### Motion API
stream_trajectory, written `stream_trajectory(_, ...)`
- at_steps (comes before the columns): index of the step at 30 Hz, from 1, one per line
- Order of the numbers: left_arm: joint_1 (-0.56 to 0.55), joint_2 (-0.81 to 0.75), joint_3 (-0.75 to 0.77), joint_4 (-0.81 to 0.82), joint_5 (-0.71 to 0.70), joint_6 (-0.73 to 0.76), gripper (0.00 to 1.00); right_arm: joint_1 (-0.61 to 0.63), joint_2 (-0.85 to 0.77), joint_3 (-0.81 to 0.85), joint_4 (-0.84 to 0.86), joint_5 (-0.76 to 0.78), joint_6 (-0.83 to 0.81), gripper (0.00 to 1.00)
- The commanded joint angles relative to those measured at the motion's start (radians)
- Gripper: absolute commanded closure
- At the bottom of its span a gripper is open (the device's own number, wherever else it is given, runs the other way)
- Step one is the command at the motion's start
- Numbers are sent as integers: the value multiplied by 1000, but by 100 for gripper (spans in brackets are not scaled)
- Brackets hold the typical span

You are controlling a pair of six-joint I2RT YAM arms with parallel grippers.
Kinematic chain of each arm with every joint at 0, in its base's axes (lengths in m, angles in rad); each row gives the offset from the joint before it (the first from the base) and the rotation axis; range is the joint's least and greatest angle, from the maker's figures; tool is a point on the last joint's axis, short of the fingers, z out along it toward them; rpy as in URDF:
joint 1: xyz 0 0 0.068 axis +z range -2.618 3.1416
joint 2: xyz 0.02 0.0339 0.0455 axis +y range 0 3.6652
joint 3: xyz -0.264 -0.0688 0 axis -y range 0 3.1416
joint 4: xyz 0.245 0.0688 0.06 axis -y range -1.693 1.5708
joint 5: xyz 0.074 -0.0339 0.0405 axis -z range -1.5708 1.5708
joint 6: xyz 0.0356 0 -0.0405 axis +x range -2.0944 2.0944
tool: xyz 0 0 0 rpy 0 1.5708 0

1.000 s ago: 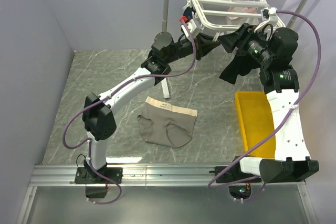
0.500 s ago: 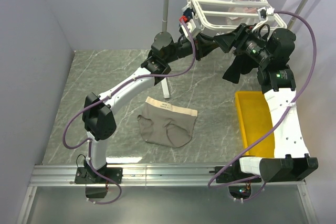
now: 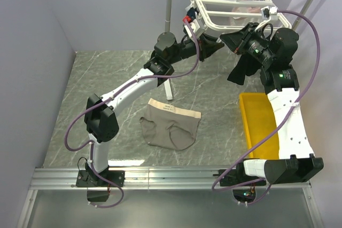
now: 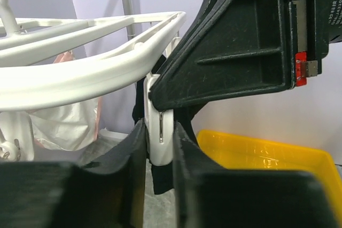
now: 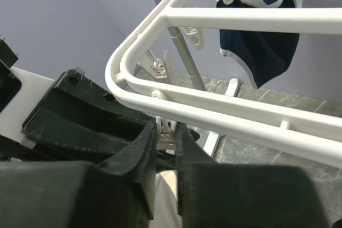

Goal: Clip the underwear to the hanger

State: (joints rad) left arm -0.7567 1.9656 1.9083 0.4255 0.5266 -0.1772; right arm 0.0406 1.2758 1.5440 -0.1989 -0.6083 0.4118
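The taupe underwear [image 3: 171, 129] lies flat on the marble table, away from both grippers. The white hanger [image 3: 224, 12] hangs from the stand at the back. At its front rim [image 4: 80, 73] my left gripper [image 4: 160, 132] is shut on a dangling white clip [image 4: 160, 121], one finger on each side, and a black garment [image 4: 162, 177] hangs below the clip. My right gripper [image 5: 166, 129] meets it from the other side under the same rim [image 5: 214, 100], its jaws shut on the upper part of a white clip [image 5: 168, 134]. In the top view the left gripper [image 3: 218, 46] and the right gripper [image 3: 227, 38] nearly touch.
The black garment [image 3: 243, 70] dangles below the right wrist, above a yellow bin [image 3: 259, 126] at the table's right. Navy briefs [image 5: 262, 46] hang from the hanger's far side, with a pale pink item [image 4: 64, 121] beside them. The grey stand pole [image 3: 169, 9] rises behind the left arm.
My right gripper's jaws went from wide apart to shut on the clip and edged sideways. The left jaws eased slightly. The underwear has not moved.
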Motion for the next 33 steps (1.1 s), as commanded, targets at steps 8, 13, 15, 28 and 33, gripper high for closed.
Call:
stream_trajectory(8, 3, -51, -38, 13, 6, 24, 42, 1, -10, 16, 35, -2, -24, 100)
stream_trajectory(13, 49, -86, -69, -20, 44, -4, 37, -1, -9, 19, 35, -5, -31, 100)
stream_trajectory(15, 85, -120, -110, -33, 97, -11, 37, 1, -9, 21, 27, -7, -42, 100)
stream_trajectory(28, 131, -312, -498, -536, 351, 536, 32, 1, 0, 34, -4, -15, -79, 100)
stream_trajectory(33, 85, -242, -568, -677, 250, 716, 21, 1, 10, 39, -10, -16, -73, 100)
